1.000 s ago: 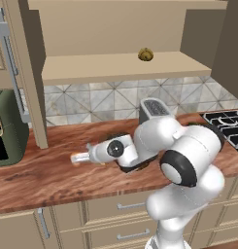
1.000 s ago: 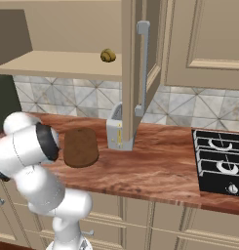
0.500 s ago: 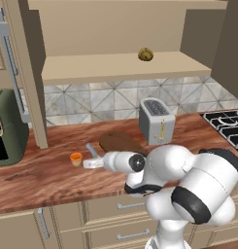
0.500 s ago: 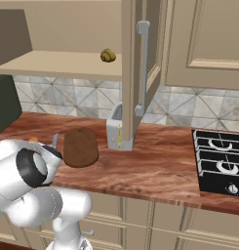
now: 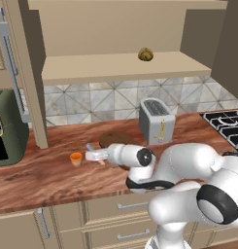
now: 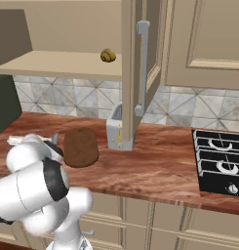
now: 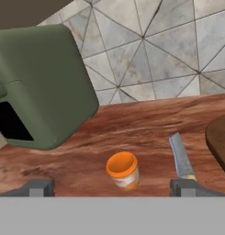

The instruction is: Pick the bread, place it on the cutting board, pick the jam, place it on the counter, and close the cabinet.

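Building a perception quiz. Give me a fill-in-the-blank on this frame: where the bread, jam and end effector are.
1. The bread sits on the cabinet's ____.
2. The jam stands on the ____, between the open end effector's fingertips in the hand view.
3. A ____ lies on the counter next to the jam.
4. The toaster stands behind the ____ board.

Missing words: shelf; counter; knife; cutting

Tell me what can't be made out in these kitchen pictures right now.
- Dark brown oval cutting board: front part hidden by the white arm in the left base view; cut off by the edge in the hand view.
- Gripper: just the fingertips show in the hand view.
- Green appliance: its far side cut off by the hand view's edge.
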{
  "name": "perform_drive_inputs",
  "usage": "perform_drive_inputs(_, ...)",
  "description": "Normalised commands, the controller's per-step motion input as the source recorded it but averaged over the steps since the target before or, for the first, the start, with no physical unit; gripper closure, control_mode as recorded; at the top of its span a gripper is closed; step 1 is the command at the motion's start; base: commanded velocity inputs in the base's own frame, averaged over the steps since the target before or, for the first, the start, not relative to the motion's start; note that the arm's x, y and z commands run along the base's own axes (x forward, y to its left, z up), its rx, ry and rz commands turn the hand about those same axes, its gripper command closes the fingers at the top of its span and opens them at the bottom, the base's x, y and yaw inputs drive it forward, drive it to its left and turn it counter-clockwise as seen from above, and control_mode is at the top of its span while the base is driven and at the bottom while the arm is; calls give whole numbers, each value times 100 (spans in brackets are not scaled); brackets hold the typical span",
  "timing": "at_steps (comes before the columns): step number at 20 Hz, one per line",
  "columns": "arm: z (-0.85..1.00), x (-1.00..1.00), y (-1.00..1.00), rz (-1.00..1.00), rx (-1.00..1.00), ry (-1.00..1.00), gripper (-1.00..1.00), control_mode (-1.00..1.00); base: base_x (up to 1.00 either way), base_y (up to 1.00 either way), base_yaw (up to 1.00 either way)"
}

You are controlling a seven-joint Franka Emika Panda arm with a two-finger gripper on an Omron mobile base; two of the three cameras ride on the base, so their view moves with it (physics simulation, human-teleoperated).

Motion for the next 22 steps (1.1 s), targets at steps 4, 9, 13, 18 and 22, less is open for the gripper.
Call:
perform_drive_inputs(4, 64, -16, 0, -2, 0, 0, -100, -100, 0, 0, 0)
perform_drive_inputs(9, 65, -14, 0, -6, 0, 1, -100, -100, 0, 0, 0)
perform_drive_inputs(13, 63, -11, -2, -11, 0, 3, -100, -100, 0, 0, 0)
perform_drive_inputs(18, 52, -14, -3, -13, 0, 3, -100, -100, 0, 0, 0)
perform_drive_inputs(22, 41, -18, -8, -13, 0, 2, -100, -100, 0, 0, 0)
